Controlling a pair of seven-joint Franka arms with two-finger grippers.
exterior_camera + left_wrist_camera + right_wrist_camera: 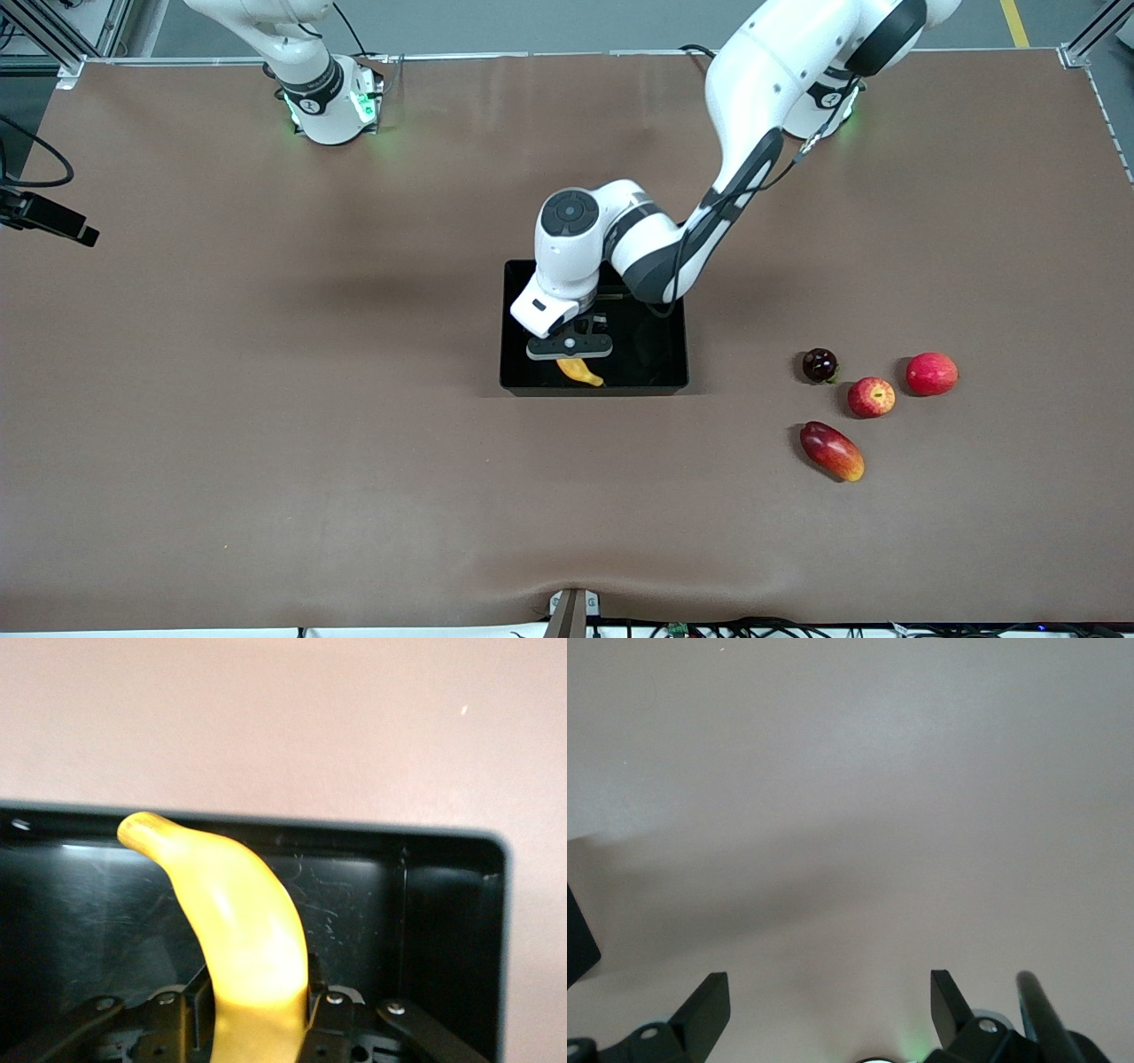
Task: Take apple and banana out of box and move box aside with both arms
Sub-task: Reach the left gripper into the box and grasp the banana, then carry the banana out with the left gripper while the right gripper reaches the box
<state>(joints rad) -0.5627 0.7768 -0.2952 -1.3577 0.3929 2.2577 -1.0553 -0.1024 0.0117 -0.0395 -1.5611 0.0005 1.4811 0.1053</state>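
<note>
Left gripper (571,352): raised above the box (660,354), fingers (330,1014) closed against both sides of the banana (239,939).
Banana: lifted above the box, near the wall closest to the front camera; its free end curves away from the gripper.
Right gripper (830,1003): fingers spread wide, holding nothing, over bare brown table (850,797); this arm waits.
Apple (871,396): on the table toward the left arm's end, well apart from the box, among a dark purple fruit (819,364), a mango (832,450) and a second red fruit (931,373).
Hidden: the front view cuts off the right gripper; the left arm covers part of the box.
Only in wrist view: the grip on the banana shows clearly in the left wrist view alone.
</note>
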